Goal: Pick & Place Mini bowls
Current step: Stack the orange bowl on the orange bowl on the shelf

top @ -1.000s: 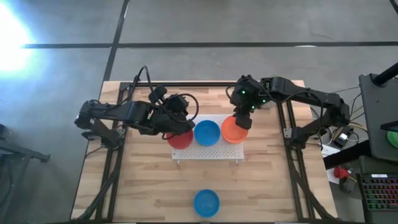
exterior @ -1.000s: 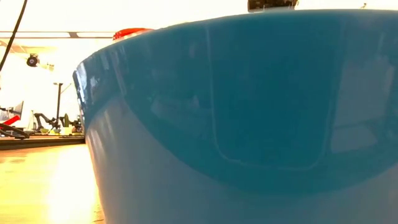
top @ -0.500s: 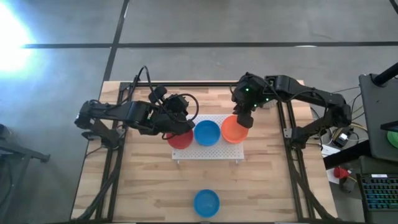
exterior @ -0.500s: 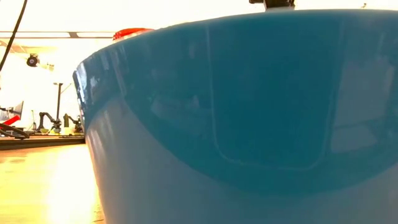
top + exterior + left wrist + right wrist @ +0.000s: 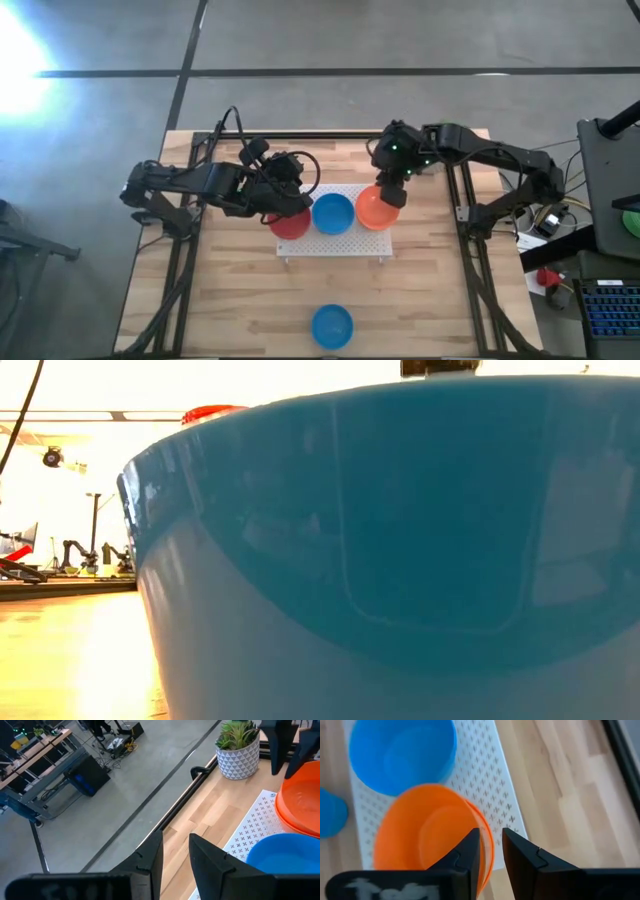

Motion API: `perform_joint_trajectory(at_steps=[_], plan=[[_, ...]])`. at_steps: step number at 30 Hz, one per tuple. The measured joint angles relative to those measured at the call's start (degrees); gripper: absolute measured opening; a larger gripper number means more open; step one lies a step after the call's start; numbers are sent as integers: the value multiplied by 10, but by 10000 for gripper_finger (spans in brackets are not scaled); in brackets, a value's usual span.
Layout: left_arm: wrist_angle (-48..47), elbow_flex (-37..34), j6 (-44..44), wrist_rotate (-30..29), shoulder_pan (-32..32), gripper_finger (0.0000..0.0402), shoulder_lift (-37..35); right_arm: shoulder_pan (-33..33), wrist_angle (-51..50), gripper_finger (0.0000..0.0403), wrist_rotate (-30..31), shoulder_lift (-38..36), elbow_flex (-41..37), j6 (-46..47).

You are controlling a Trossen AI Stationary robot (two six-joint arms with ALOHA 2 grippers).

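Over the board's left end, the left gripper [image 5: 285, 200] is extended above the red bowl [image 5: 291, 222], jaws narrowly parted, empty. At the right end, the right gripper [image 5: 388, 192] is angled down, jaws straddling the orange bowl [image 5: 377, 208] rim. No writing is legible.

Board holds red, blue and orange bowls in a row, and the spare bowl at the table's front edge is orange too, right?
Not quite. The high view shows the spare bowl is blue, not orange. On the white board, the red bowl, blue bowl and orange bowl sit in a row as you say.
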Motion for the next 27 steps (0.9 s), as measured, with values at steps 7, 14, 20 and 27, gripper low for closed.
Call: perform_joint_trajectory(at_steps=[7,14,20,27], plan=[[0,0,0,3,0,96,0,0,8,68,1,-8,29,-4],[0,0,1,3,0,96,0,0,12,71,20,6,10,-18],[0,0,1,3,0,96,0,0,20,64,33,9,-9,-18],[0,0,1,3,0,96,0,0,22,63,32,-8,-8,-15]])
